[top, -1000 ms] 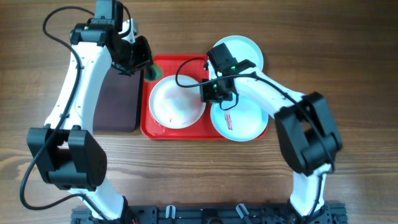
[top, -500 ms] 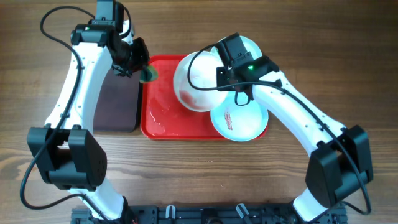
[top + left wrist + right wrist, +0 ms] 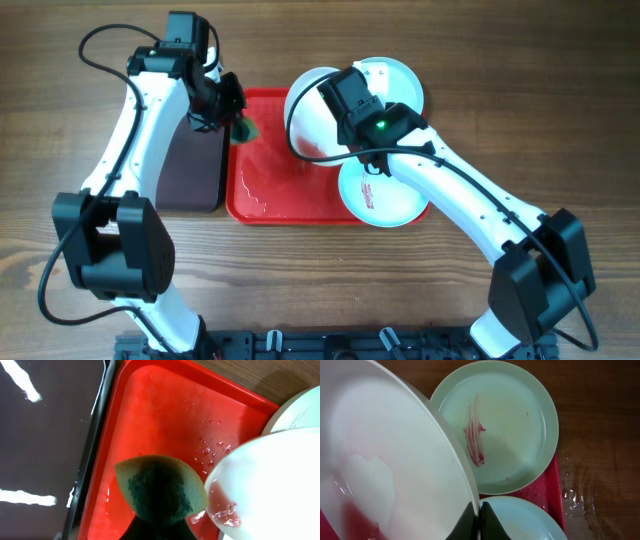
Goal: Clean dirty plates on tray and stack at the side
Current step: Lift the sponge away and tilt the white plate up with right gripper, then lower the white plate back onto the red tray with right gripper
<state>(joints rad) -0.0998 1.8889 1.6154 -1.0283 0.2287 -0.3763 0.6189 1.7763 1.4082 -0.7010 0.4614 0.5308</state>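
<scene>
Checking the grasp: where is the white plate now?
In the overhead view the white plate is tilted above the tray's upper right, gripped by the right gripper, beside the rear turquoise plate.

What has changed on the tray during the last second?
The right gripper, shut on the rim of the white plate, lifted it off the red tray and tilted it. The left gripper with the sponge and both turquoise plates stayed roughly in place.
</scene>
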